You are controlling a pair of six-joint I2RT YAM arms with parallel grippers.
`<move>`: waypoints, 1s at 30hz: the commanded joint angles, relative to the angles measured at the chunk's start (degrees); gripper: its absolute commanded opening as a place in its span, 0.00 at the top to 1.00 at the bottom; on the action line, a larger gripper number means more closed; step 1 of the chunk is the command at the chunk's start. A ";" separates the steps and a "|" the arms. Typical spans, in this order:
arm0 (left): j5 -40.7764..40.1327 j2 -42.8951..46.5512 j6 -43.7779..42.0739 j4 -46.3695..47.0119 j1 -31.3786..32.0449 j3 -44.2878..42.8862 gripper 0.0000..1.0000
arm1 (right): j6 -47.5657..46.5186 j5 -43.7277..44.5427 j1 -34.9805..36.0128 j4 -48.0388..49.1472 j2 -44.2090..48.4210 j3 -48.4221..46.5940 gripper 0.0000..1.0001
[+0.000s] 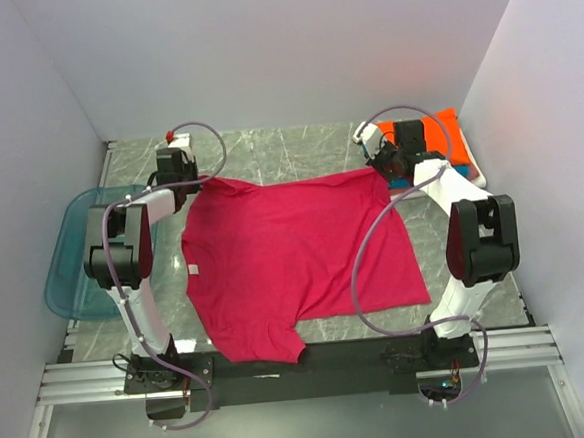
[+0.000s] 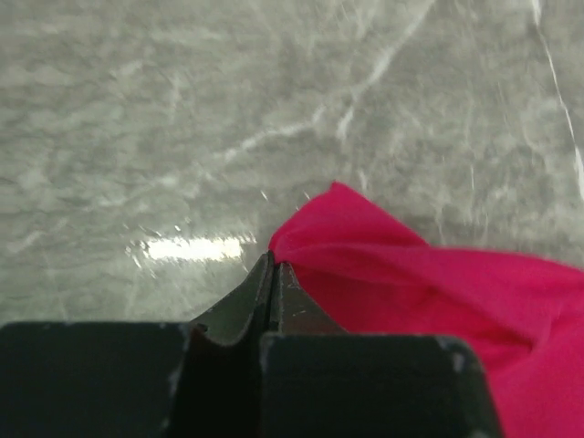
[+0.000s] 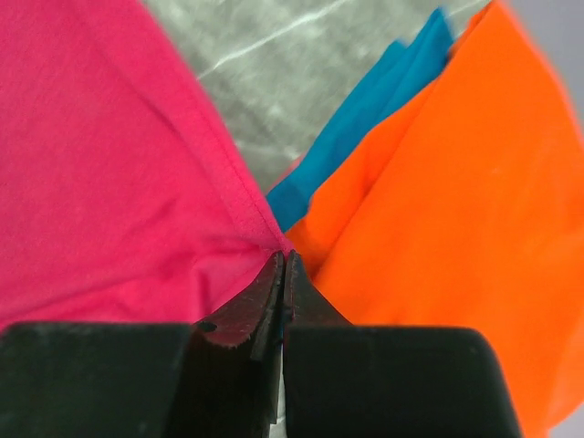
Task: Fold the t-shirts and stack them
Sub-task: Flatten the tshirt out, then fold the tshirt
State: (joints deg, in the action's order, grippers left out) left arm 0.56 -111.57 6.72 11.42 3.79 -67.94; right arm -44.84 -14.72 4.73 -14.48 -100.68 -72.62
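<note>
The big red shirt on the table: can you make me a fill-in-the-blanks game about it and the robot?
The left arm's fingers are ____ on a far corner of the spread-out magenta-red cloth t-shirt. The right arm's fingers pinch its other far ____. Beside them, the top shirt in the stack of folded cloth t-shirts is ____. The translucent blue plastic tray sits on the robot's ____ side.
Missing words: shut, corner, orange, left.
</note>
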 commanded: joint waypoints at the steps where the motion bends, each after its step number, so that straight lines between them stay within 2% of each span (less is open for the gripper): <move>1: -4.95 0.04 -0.48 -0.69 -0.80 -5.87 1.00 | -0.34 -0.40 0.45 3.05 -0.47 -4.28 1.00; 10: -8.30 0.65 -2.59 -3.16 -3.62 -10.54 1.00 | 1.86 -1.36 0.45 1.12 -4.08 -10.43 1.00; 12: -6.98 0.65 -3.55 -3.51 -5.63 -11.42 1.00 | 2.21 -2.24 0.72 0.33 -5.30 -11.49 1.00; 17: -2.33 -1.01 -4.79 -4.83 -5.90 -14.06 1.00 | 2.48 -1.98 2.65 0.06 -7.68 -14.56 1.00; 25: 1.46 -2.42 -3.38 -2.10 -5.82 -17.92 1.00 | 4.93 3.38 3.71 3.05 -12.69 -20.80 1.00; 30: 5.15 -6.11 -2.24 -5.18 -5.81 -22.67 1.00 | 4.59 1.19 3.79 1.74 -14.45 -23.18 1.00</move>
State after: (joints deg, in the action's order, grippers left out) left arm 2.13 -116.11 3.84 6.07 -2.00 -86.91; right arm -41.15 -13.08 8.75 -14.17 -114.80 -92.01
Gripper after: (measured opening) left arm 0.012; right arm 0.007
